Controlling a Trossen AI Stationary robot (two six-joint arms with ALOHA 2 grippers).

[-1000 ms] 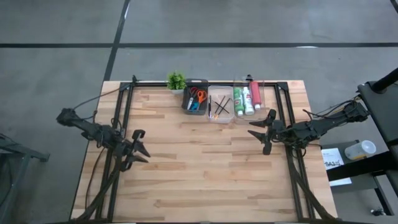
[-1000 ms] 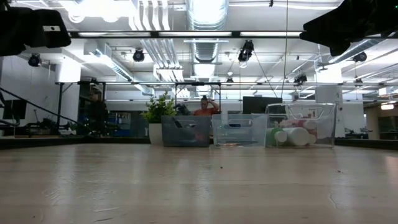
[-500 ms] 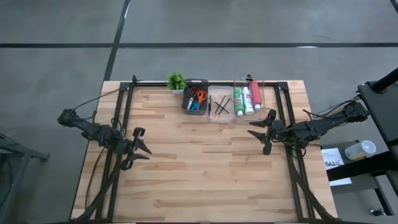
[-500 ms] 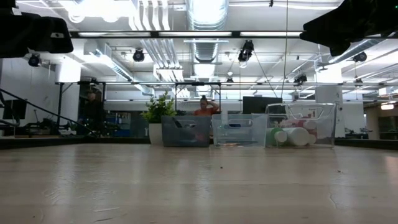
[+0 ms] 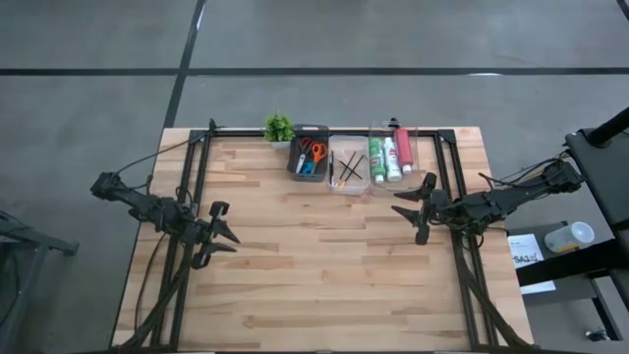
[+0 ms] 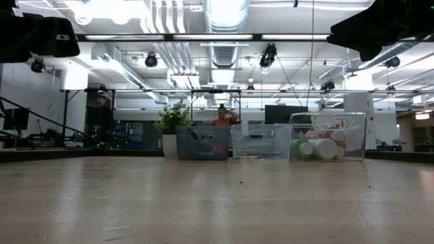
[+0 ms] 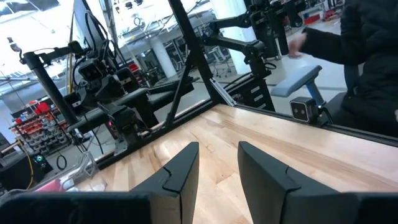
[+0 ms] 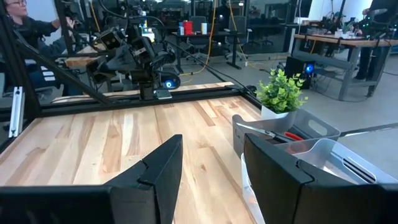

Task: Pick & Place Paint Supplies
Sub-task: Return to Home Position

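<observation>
Mid-left in the high view, the left hand (image 5: 224,234) hovers over the table (image 5: 314,275), fingers apart. Mid-right, the right hand (image 5: 410,208) is likewise spread. Top centre, scissors (image 5: 312,152) lie in the black bin (image 5: 294,157), brushes (image 5: 346,169) in the middle bin (image 5: 349,189), and tubes (image 5: 391,157) in the right bin (image 5: 417,147).

The slim matte-black jointed left arm (image 5: 147,207) and matching right arm (image 5: 511,197) carry thin black cables (image 5: 157,153) and angular fingers (image 7: 180,177).

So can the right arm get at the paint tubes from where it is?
Probably yes. The right gripper hangs open near the rightmost bin; the paint tubes lie uncovered inside, and nothing stands between them.
</observation>
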